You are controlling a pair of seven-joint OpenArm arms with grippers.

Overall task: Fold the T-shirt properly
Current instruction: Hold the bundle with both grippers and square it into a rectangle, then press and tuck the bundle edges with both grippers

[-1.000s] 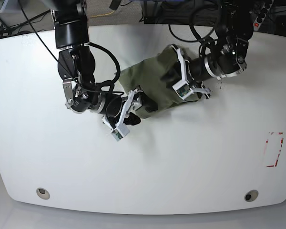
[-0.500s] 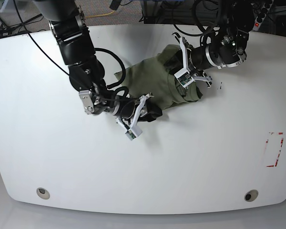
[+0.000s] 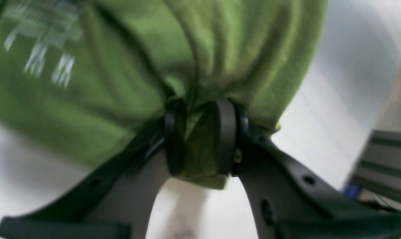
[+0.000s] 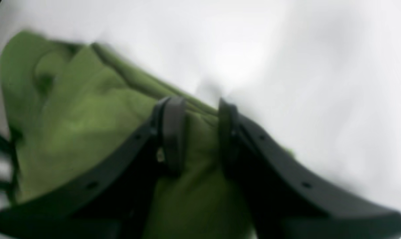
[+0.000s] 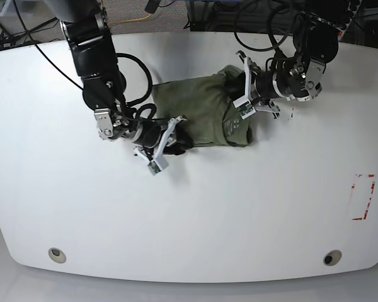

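One T-shirt (image 5: 201, 113), bunched upper centre of the white bench (image 5: 252, 214); two grippers on it; left gripper (image 3: 200, 136), jaws pinched tight on a fold of olive cloth; right gripper (image 4: 195, 132), jaws nearly closed with a hem between them; best now to lift both evenly and draw apart, so the fabric spreads without slipping.

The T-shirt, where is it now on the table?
In the base view the T-shirt lies bunched at the table's upper middle, between both grippers.
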